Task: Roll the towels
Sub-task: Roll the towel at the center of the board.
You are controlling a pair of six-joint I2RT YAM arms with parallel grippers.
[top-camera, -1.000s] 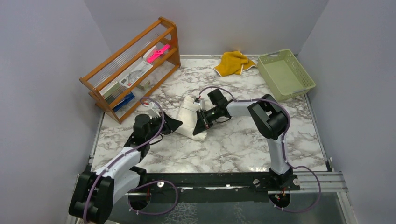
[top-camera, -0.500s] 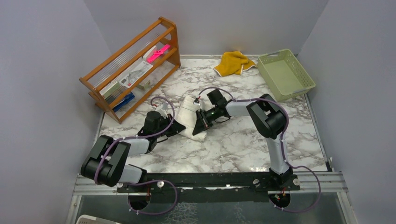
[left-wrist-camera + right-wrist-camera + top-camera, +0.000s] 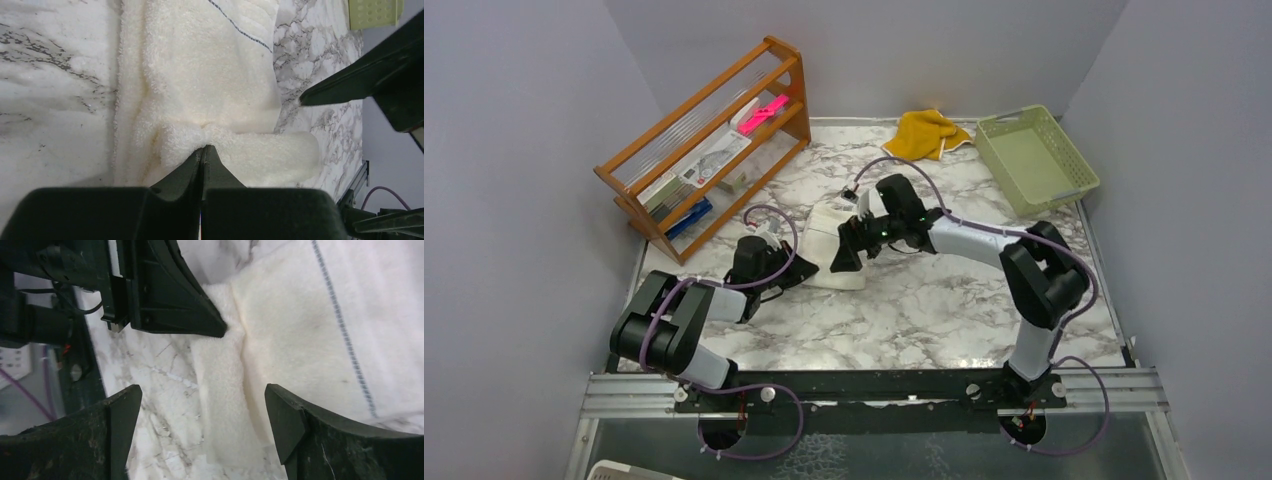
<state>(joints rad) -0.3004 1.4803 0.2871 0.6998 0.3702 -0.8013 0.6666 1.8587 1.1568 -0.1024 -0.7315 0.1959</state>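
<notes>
Towels: 2, namely cream towel (image 3: 834, 262) and yellow towel (image 3: 924, 133).
Basket (image 3: 1036, 160): 1, green.
Rack (image 3: 706, 150): 1, wooden; its small contents cannot be counted.
Counter (image 3: 924, 310): 1, marbled.
Pincers: 2, namely left pincer (image 3: 202, 149) and right pincer (image 3: 202, 390).

cream towel (image 3: 824, 234) part-hidden under right gripper (image 3: 842, 250) from above, cropped in both wrist views, rack (image 3: 686, 190) contents too small to name, yellow towel (image 3: 924, 133) crumpled, inner face hidden
</notes>
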